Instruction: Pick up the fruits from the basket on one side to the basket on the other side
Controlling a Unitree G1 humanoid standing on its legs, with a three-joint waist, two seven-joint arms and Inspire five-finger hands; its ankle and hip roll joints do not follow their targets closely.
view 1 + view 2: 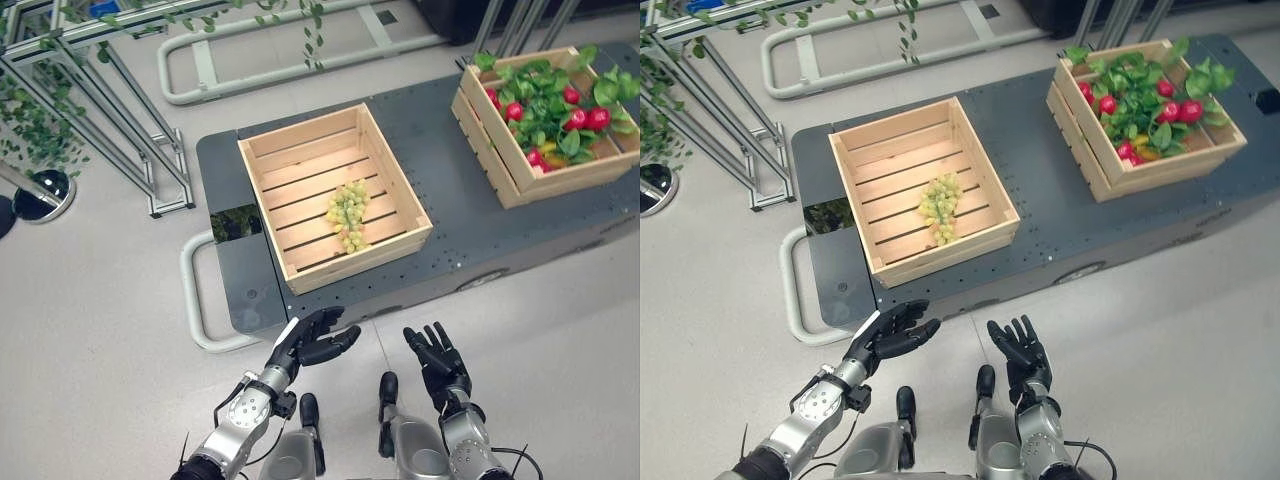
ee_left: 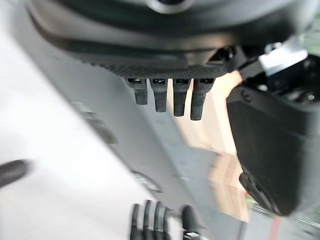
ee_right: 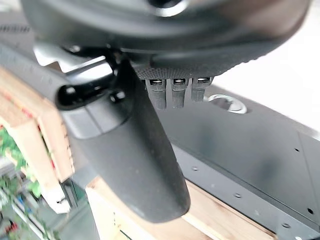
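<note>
Hovering empty with fingers loosely spread, left hand and right hand face soft, bruisable grapes in near crate, likely best cradled under the bunch.

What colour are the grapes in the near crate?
Pale green grapes, clearest in the left eye view.
</note>
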